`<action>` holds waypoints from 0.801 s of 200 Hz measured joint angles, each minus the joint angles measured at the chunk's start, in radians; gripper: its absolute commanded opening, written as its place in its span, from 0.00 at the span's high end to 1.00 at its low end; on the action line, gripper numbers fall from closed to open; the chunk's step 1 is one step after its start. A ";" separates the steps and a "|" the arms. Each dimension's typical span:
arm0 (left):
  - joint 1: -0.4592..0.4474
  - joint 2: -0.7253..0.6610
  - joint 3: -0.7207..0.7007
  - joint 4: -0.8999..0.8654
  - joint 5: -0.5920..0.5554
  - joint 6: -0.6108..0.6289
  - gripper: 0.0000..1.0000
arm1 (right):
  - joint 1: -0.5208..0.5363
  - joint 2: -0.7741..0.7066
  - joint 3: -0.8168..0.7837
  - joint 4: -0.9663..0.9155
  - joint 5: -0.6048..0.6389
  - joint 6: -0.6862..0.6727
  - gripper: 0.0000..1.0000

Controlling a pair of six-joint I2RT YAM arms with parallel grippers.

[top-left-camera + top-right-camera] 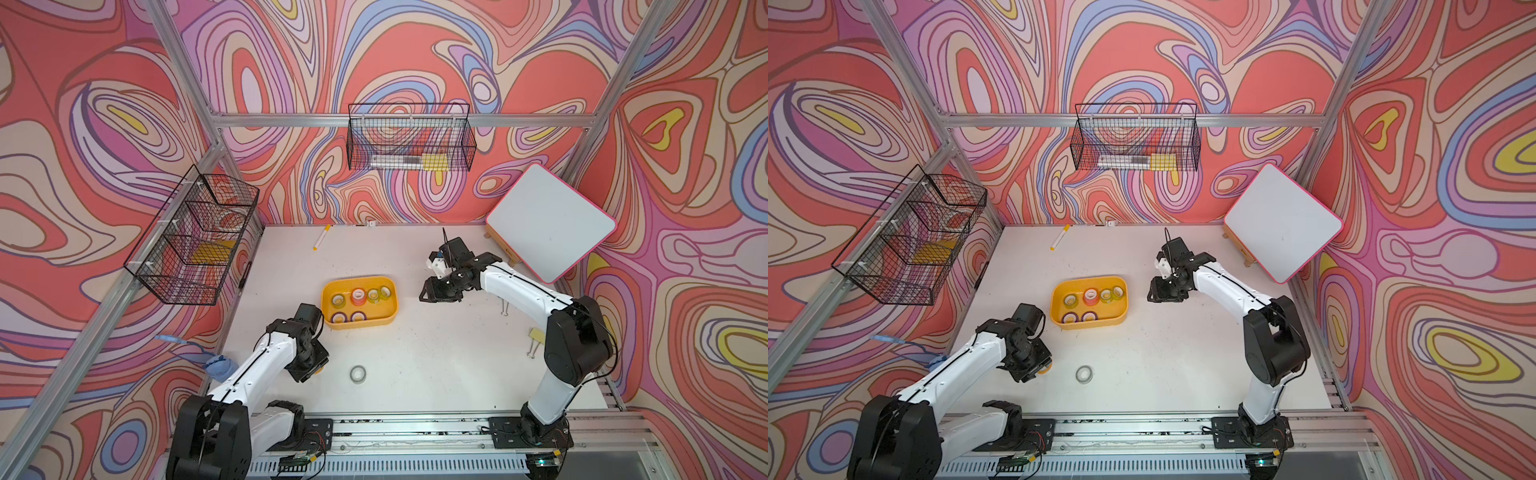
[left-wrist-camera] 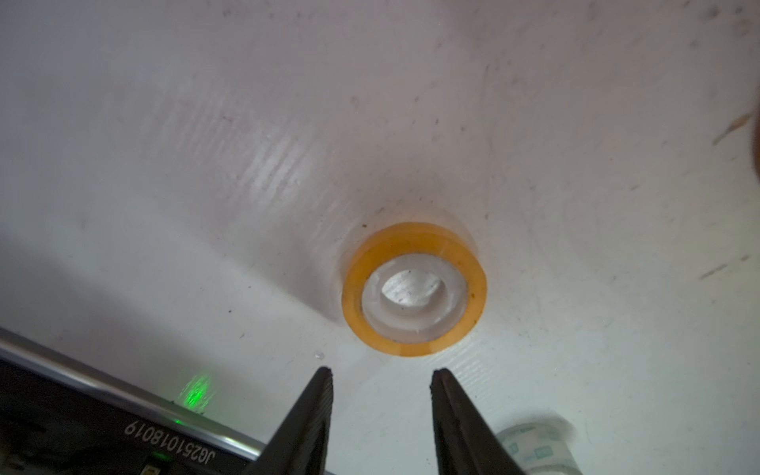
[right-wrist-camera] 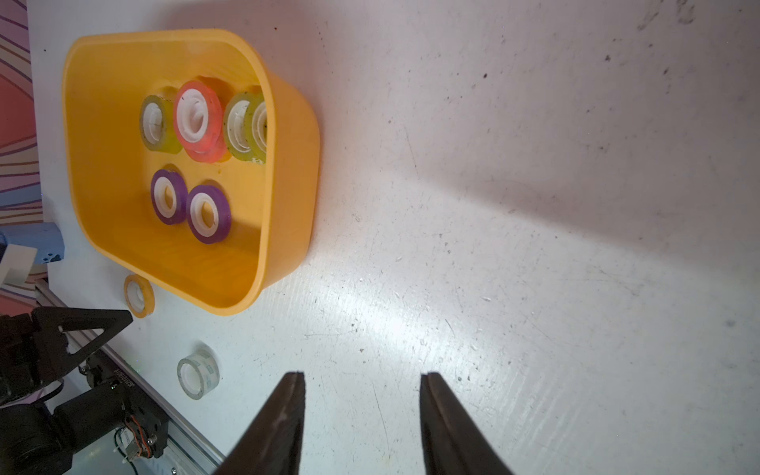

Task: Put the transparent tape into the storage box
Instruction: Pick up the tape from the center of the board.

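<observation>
Jaws on both sides spread, nothing held. Transparent tape [image 1: 358,374] sits flat near the left jaws, off to their right; right jaws r well apart, by the storage box [image 1: 370,324].

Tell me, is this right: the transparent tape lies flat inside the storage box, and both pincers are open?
No. The transparent tape lies flat on the table, outside the storage box; both top views show it. The left pincer and right pincer are open.
</observation>
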 measured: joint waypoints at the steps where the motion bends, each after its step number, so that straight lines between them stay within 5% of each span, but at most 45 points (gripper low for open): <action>1: 0.000 0.003 0.000 0.002 0.000 -0.001 0.57 | 0.000 0.000 0.000 0.000 0.000 0.000 0.54; 160: 0.031 0.032 -0.036 0.063 -0.057 -0.021 0.67 | -0.045 0.000 -0.021 0.008 -0.042 -0.019 0.55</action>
